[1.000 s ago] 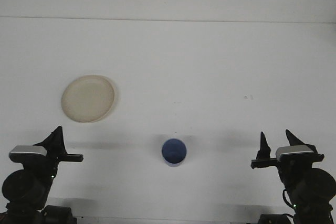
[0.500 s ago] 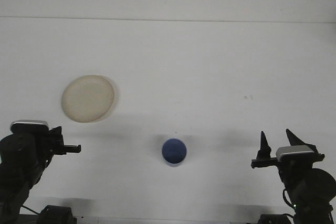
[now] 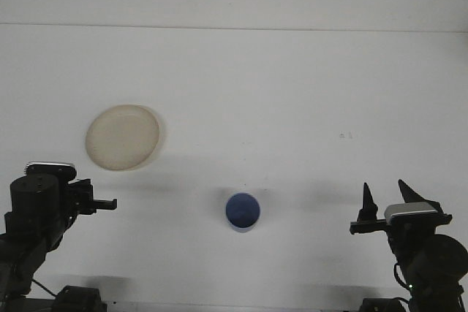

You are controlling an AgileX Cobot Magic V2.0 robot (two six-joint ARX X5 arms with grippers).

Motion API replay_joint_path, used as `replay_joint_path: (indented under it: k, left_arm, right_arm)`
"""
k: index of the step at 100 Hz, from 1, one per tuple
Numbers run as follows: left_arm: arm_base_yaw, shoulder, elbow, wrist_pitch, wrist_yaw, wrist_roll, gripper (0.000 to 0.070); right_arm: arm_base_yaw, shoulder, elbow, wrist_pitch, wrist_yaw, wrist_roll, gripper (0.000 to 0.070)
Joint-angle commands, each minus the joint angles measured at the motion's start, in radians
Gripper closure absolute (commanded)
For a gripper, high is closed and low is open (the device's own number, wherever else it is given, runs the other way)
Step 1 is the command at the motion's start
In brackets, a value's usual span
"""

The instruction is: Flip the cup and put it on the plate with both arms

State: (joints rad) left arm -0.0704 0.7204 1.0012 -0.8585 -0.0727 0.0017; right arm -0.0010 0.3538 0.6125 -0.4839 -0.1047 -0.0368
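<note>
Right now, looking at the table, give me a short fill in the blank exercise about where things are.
1. The blue cup stands on the ____, not on the plate.
2. The plate lies nearer the ____ gripper.
3. The right gripper is ____, holding nothing.

Answers: table; left; open

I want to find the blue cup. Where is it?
In the front view the blue cup stands on the white table, near the front middle, between the two grippers and to the right of the plate.
</note>
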Motion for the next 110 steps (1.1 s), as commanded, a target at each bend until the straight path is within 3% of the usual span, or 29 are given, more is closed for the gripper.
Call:
replay_joint_path:
  k: [1,14,24,55,85,110]
  left_arm:
    - [-0.002,0.004,0.017,0.005,-0.002,-0.002,0.0636]
    - [-0.002,0.004,0.017,-0.002,-0.002,-0.021,0.0395]
    - [-0.002,0.004,0.017,-0.008,-0.002,-0.021,0.0303]
    - [-0.004,0.055,0.072,-0.106,0.008,-0.025,0.0299]
    - [-0.104,0.249,0.268,-0.196,0.231,-0.085,0.0321]
    - [-0.309,0.431,0.353,-0.180,0.238,-0.110,0.0320]
  right_arm:
    - [0.001,-0.001,0.009,0.011,0.001,0.011,0.0215]
    - [0.001,-0.002,0.009,0.011,0.001,0.011,0.0215]
    - [0.001,-0.001,0.009,0.011,0.001,0.011,0.0215]
    - [0.001,-0.001,0.009,0.011,0.001,0.011,0.0215]
    - [0.001,-0.001,0.009,0.011,0.001,0.011,0.0215]
    - [0.001,-0.001,0.009,0.011,0.001,0.011,0.0215]
